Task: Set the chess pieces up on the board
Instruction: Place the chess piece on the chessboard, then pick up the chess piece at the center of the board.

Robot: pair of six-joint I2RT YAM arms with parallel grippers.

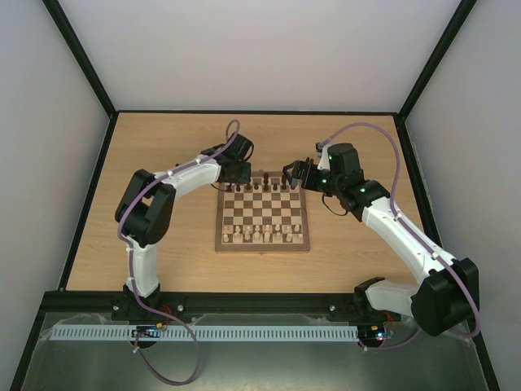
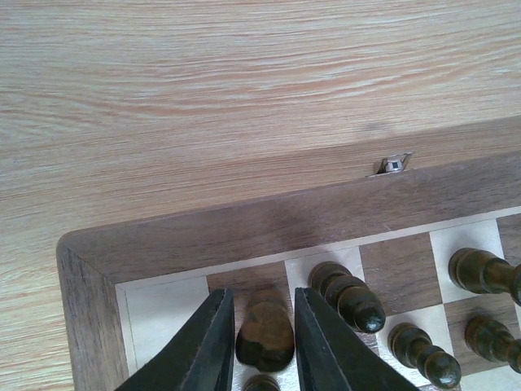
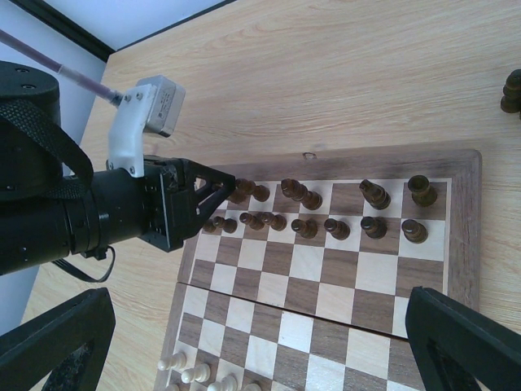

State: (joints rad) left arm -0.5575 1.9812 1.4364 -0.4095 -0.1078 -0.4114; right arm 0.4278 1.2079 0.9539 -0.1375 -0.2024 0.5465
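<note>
i see the wooden table (image 1: 163, 163) with the board (image 1: 262, 213) lying flat at its middle, between the two arms. both arms reach over the board's far edge. the right gripper (image 3: 260, 342) hangs above the board with its fingers (image 3: 464, 334) spread wide and nothing held between them. the left gripper (image 2: 262, 293) is down at the far left corner, jaws narrow. the chess pieces (image 3: 326, 208) stand in the two far rows, and the pale pieces (image 1: 260, 235) fill the near rows. one dark piece (image 2: 264, 334) sits between the left jaws on a back-row square beside the corner; i cannot tell whether the pads press it. another dark piece (image 3: 513, 91) stands off the board on the table.
</note>
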